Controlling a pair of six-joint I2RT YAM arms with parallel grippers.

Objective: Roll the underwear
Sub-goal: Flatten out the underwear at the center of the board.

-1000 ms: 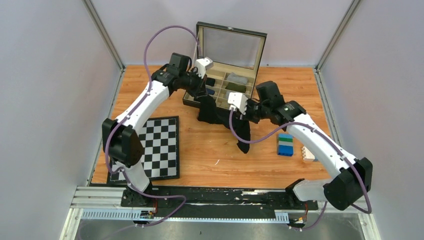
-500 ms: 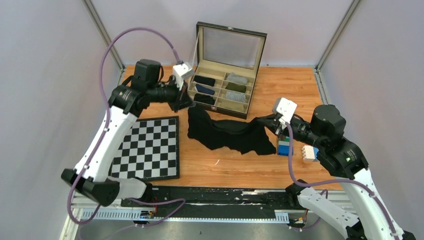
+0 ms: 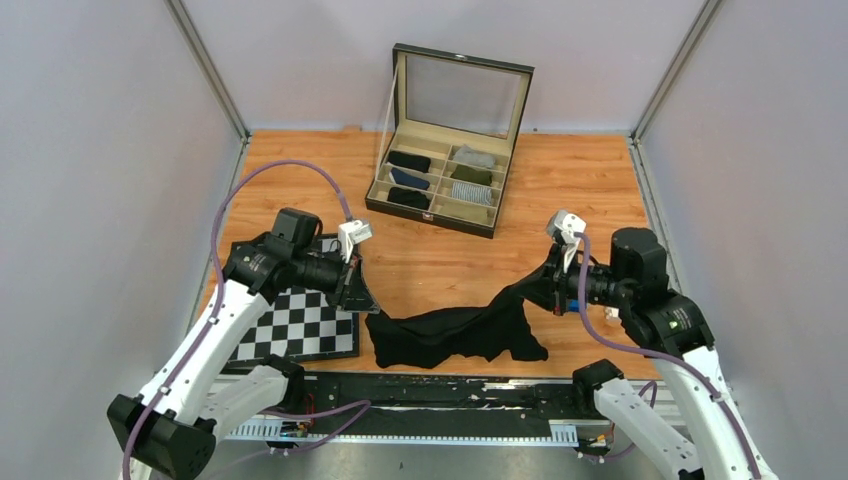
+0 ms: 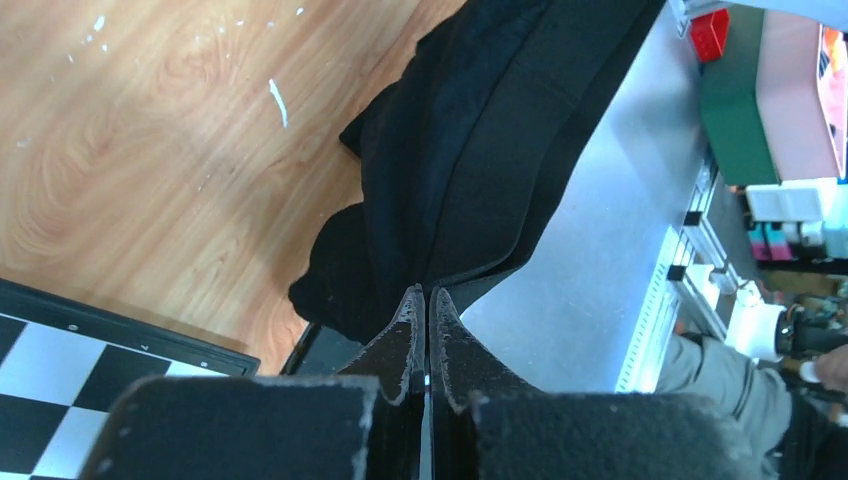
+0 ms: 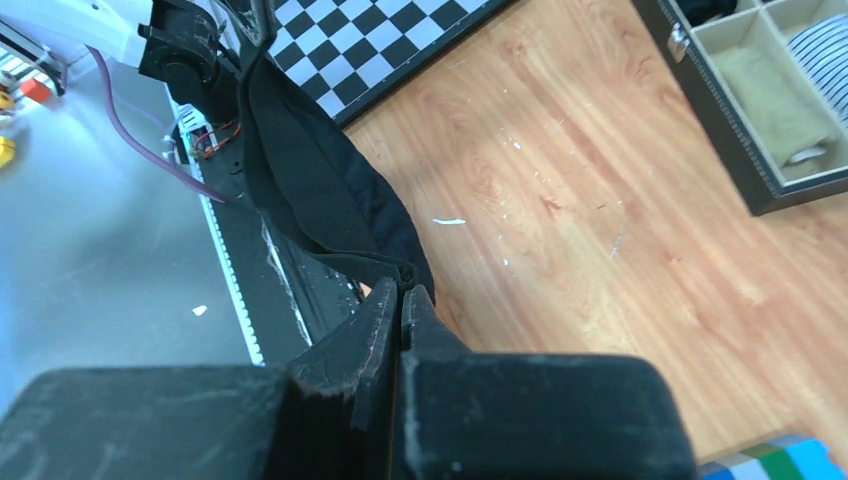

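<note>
The black underwear (image 3: 455, 330) hangs stretched between my two grippers near the table's front edge, sagging in the middle. My left gripper (image 3: 362, 300) is shut on its left end, just right of the checkerboard. My right gripper (image 3: 545, 285) is shut on its right end, held a bit higher. In the left wrist view the fabric (image 4: 480, 150) runs away from the closed fingertips (image 4: 427, 298). In the right wrist view the fabric (image 5: 320, 185) hangs from the closed fingertips (image 5: 400, 290) toward the left arm.
A checkerboard (image 3: 305, 320) lies at the front left. An open compartment box (image 3: 445, 185) with rolled garments stands at the back centre. A coloured block (image 3: 572, 300) and a pale block (image 3: 612, 315) lie behind my right gripper. The black rail (image 3: 440, 390) runs along the front edge.
Both grippers have pulled the underwear from beside the box toward the front edge, spread it wide, and brought it near the table front.
</note>
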